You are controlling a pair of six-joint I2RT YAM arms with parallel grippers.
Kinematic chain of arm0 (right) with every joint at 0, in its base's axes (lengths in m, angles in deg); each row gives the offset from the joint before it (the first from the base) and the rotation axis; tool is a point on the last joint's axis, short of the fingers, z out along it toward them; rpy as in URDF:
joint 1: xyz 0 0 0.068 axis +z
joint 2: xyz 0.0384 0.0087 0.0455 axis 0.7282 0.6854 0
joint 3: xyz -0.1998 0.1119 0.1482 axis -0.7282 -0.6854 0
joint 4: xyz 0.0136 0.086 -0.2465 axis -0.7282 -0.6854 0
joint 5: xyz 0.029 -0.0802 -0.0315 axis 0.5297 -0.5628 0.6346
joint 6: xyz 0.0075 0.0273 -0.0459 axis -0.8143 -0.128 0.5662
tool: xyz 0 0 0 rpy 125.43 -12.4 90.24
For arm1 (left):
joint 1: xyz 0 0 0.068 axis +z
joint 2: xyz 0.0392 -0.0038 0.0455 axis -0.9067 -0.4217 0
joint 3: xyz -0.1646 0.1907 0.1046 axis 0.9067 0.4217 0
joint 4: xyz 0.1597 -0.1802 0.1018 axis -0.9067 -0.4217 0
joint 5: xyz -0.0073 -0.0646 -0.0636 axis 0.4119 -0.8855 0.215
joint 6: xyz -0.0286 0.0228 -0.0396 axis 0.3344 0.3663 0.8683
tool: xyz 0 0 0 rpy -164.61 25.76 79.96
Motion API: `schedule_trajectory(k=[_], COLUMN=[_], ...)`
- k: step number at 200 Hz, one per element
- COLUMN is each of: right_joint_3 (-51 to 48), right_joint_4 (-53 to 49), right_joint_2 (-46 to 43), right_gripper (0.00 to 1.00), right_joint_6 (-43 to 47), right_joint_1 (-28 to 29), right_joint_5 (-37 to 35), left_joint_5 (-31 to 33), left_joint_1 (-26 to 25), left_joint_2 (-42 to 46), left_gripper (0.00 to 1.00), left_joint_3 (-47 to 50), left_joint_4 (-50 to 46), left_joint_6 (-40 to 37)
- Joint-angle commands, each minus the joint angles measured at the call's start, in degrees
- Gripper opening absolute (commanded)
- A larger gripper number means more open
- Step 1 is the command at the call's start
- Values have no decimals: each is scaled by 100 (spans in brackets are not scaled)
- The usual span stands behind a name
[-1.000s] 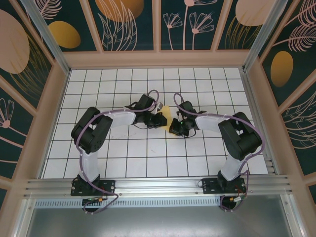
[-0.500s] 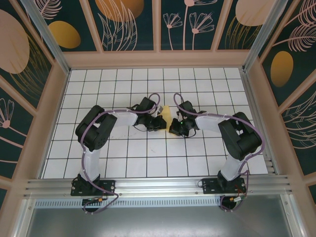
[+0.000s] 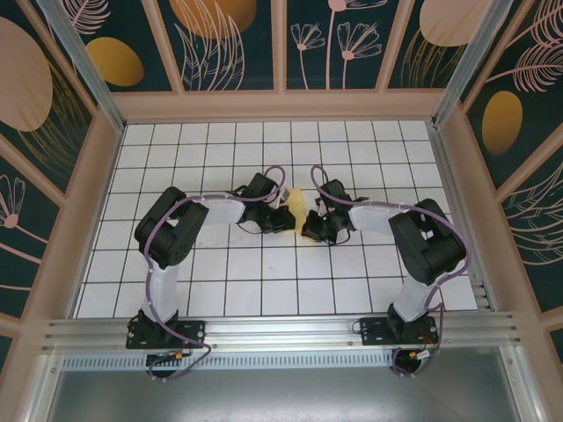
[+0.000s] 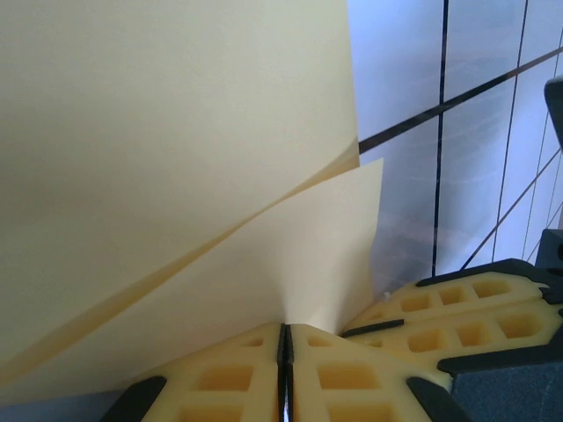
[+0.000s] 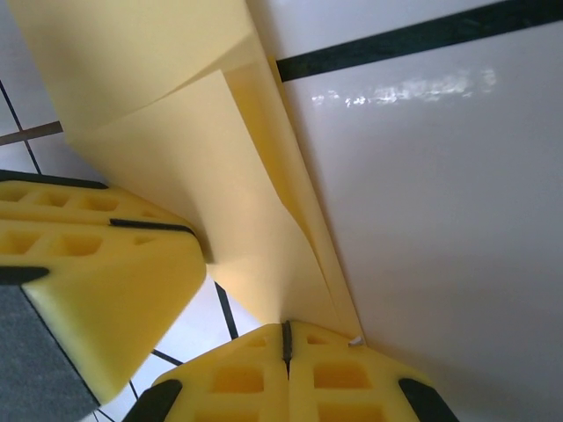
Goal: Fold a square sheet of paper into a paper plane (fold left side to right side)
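Ctr of top view: you see the yellow sheet of paper (image 3: pixel 300 203), partly folded, over the gridded tabletop (image 3: pixel 264 281). The left gripper (image 3: pixel 288 217) & right gripper (image 3: pixel 308 230) are each clamped tight on its edge, close together.

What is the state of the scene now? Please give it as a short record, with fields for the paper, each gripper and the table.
paper: yellow, folded, overlapping layers, near the table's middle
left gripper: shut, pinching the paper's edge
right gripper: shut, pinching the paper's edge
spacing: the two grippers are close together on the paper
table: white tiles with a black grid
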Motion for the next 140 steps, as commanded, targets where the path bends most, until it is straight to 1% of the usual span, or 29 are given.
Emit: schedule_trajectory(k=[1,54,95,126,140], right_joint_3=[-369,-384,-321,-229,-160], right_joint_4=[-724,-636,-469,-53,70], right_joint_2=[289,230,113,-181,-397], right_gripper=[0,0,0,0,3], right_joint_6=[65,103,196,351,527], right_joint_1=[-55,-64,-55,-47,-48], right_joint_5=[-453,-405,-330,-95,-102], left_joint_5=[717,908,918,898,891], left_joint_1=[452,817,955,974,982], left_joint_2=[-195,-131,2,491,768], left_gripper=[13,13,15,26,33], left_joint_3=[21,103,-147,-150,-64], left_joint_4=[-393,-601,-799,-832,-830], left_joint_6=[-356,-603,-749,-734,-678])
